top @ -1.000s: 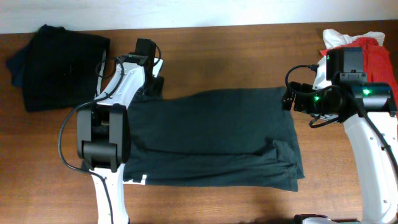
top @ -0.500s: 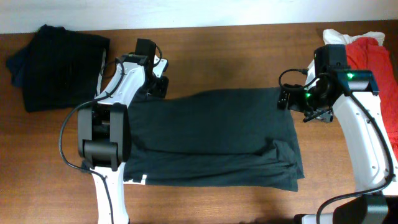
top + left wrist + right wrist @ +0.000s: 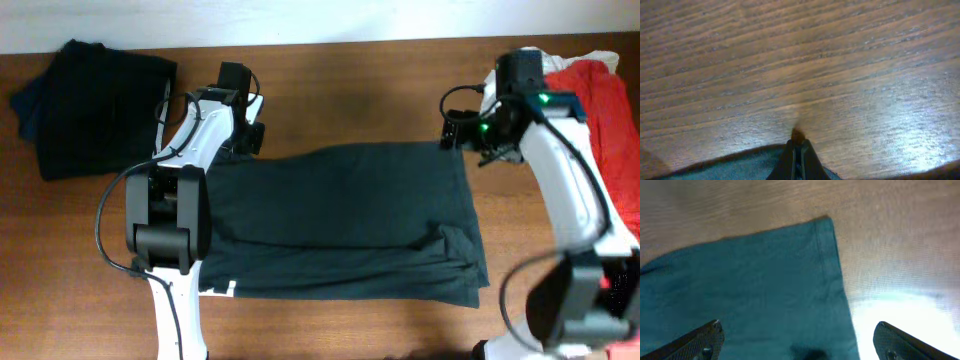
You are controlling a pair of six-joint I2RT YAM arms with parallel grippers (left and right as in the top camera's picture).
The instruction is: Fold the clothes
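Charcoal cotton, reading almost teal in my wrist cameras, is what this turns on: the T-shirt (image 3: 340,220) lies flat in the middle of the wooden worktop (image 3: 350,100), already doubled into a broad band whose long axis runs from my left side to my right. My left end effector (image 3: 252,138) sits at the band's far left corner. In its own view the fingers (image 3: 797,157) are pressed together with no gap, and cloth rises on both sides of them, so I judge that it has the hem pinched. My right end effector (image 3: 452,135) hangs over the far right corner with its jaws spread wide and nothing between them. From that wrist, the T-shirt (image 3: 750,290) fills the space under my left finger and the middle. Its side hem runs down between the fingers, nearer the right one, and the corner itself lies ahead of the tips, with bare wood beyond it. Each arm therefore has its own far corner, and the right is plainly the nearer one to the loose corner. I judge that it must drop and close on that hem before both ends can be lifted together across the short axis. A black folded pile (image 3: 95,105) lies well apart at far left, and red and white garments (image 3: 600,90) lie at far right.
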